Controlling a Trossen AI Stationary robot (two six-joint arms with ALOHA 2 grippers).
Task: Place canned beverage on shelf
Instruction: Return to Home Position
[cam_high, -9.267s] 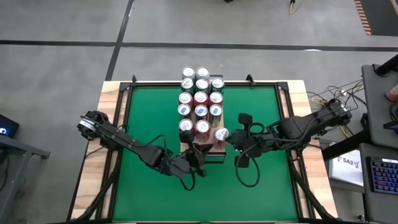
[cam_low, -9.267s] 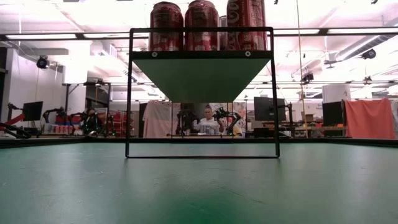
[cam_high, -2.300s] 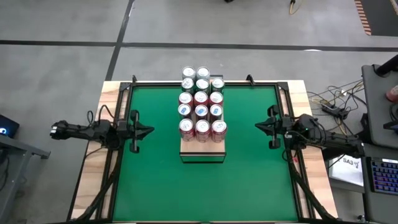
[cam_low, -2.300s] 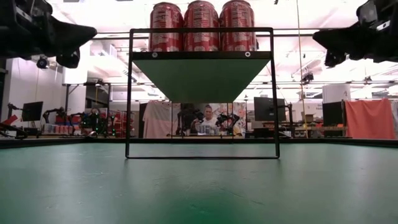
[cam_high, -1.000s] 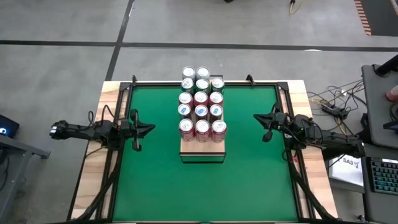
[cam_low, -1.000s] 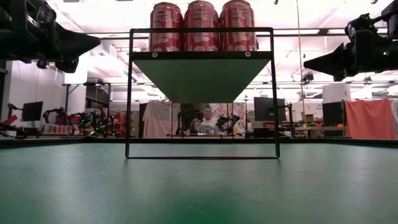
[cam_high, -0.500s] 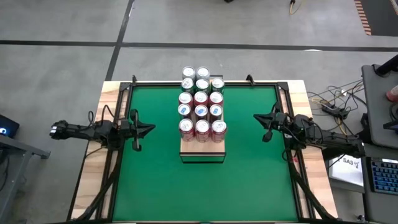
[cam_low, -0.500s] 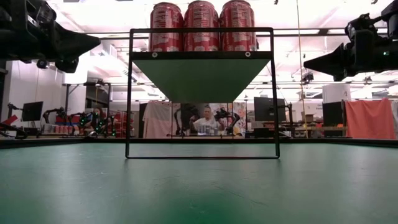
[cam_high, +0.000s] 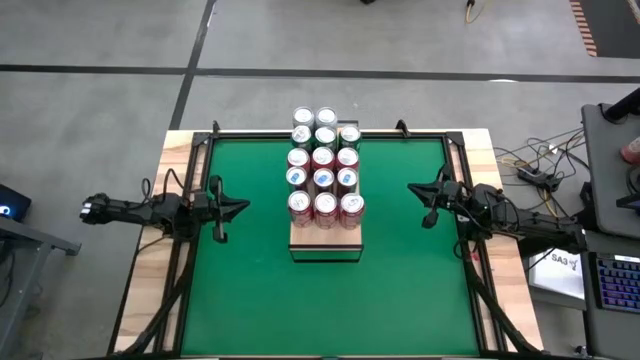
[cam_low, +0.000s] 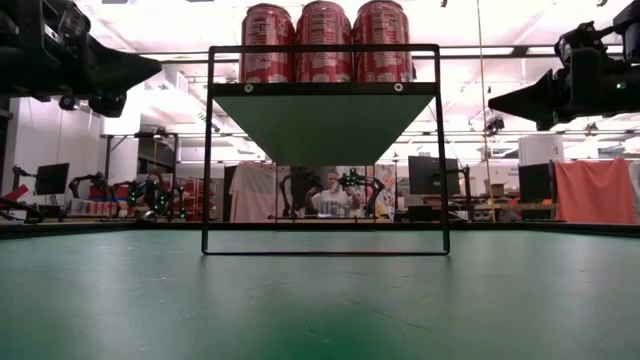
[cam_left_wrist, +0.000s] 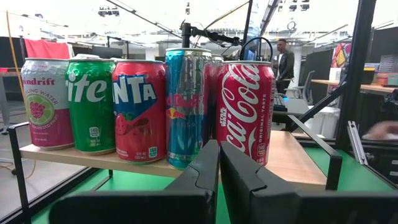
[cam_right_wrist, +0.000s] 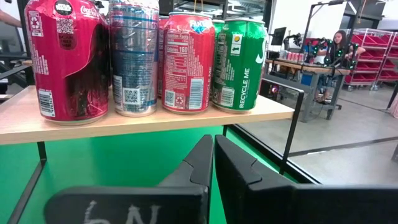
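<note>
The shelf (cam_high: 325, 240), a pale wooden board on a low dark frame, stands in the middle of the green table and reaches toward its far edge. Several cans (cam_high: 323, 170) stand upright on it in rows of three. The near row is three red cans (cam_low: 325, 42). My left gripper (cam_high: 243, 208) hovers shut at the table's left side, pointing level toward the shelf. My right gripper (cam_high: 412, 189) hovers shut at the right side, also pointing at the shelf. In the left wrist view the shut fingers (cam_left_wrist: 219, 163) face a red cola can (cam_left_wrist: 247, 109).
Green surface lies bare on both sides of the shelf and in front of it (cam_high: 320, 310). A pale wooden rim (cam_high: 175, 150) with dark rails frames the table. Cables and a desk with a keyboard (cam_high: 610, 280) sit off the right edge. People sit in the room beyond (cam_low: 335, 200).
</note>
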